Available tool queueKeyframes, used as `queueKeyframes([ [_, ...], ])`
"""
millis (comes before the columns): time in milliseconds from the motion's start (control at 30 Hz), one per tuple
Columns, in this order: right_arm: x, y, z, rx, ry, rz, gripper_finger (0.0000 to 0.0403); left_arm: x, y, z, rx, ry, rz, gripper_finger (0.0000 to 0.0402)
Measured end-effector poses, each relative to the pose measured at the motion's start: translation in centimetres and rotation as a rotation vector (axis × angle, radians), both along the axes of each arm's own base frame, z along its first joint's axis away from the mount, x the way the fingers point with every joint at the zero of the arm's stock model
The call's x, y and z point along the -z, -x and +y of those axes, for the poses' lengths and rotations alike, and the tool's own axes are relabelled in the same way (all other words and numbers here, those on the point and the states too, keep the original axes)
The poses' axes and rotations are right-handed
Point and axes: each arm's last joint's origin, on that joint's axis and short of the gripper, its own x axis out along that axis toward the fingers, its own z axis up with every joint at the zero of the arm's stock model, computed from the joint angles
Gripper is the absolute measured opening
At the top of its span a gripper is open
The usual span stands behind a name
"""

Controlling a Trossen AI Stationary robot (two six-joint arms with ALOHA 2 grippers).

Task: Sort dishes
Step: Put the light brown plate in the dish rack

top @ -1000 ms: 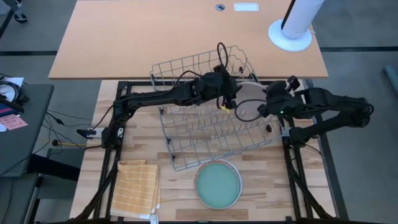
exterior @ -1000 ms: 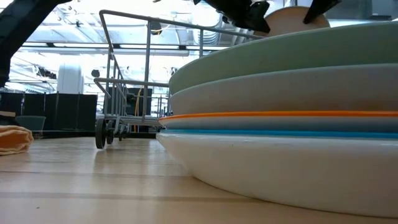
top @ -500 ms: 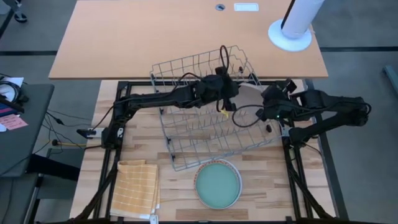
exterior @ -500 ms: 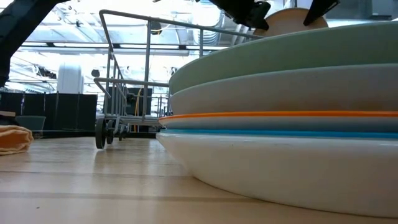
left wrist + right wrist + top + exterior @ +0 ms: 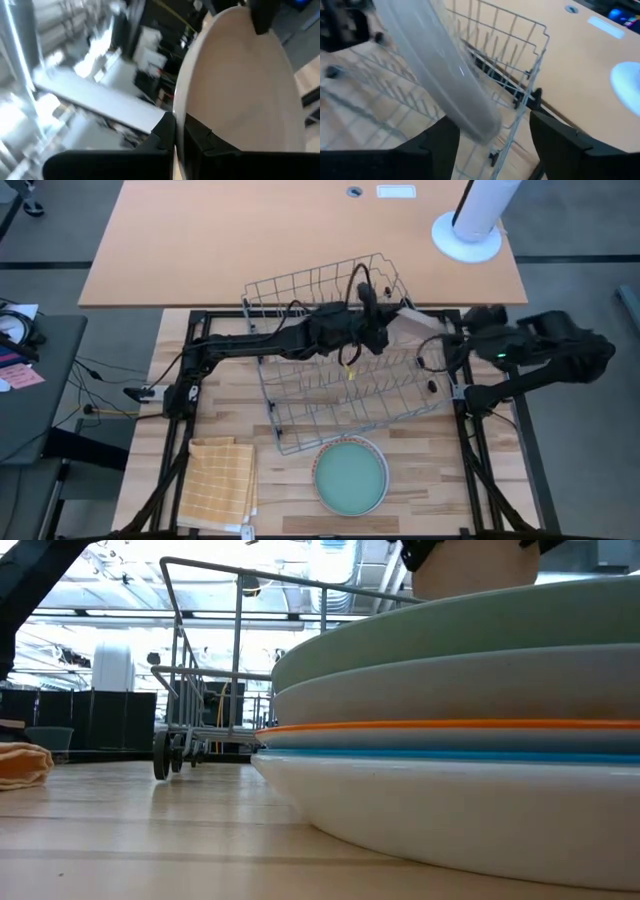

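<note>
Most of the sorting looks still to be done: a stack of plates (image 5: pixel 460 740) sits on the bench (image 5: pixel 230 395) at about 6 o'clock, teal one on top. One beige plate (image 5: pixel 412 323) is held on edge over the wire rack (image 5: pixel 340 360) at about 1 o'clock, the left pincer (image 5: pixel 179 131) pinching its rim. The right pincer (image 5: pixel 492 145) stands spread beside it. The stack's right side is cut off in the low view.

Light is even and bright from above; both wrist views are blurred, and ceiling lights glare in the low view.
</note>
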Motion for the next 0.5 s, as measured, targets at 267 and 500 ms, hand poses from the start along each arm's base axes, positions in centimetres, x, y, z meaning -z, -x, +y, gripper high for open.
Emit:
queueKeyframes([
  [267, -2.1, 5.8, -0.7, -0.005, 0.008, -0.235, 0.0230, 0.3, -0.5, -1.9, 0.139, -0.302, 0.109, 0.0001],
  [500, -1.9, 7.1, -0.8, -0.030, -0.002, -0.275, 0.0228, 0.4, -0.7, -2.1, 0.226, -0.324, 0.097, 0.0001],
])
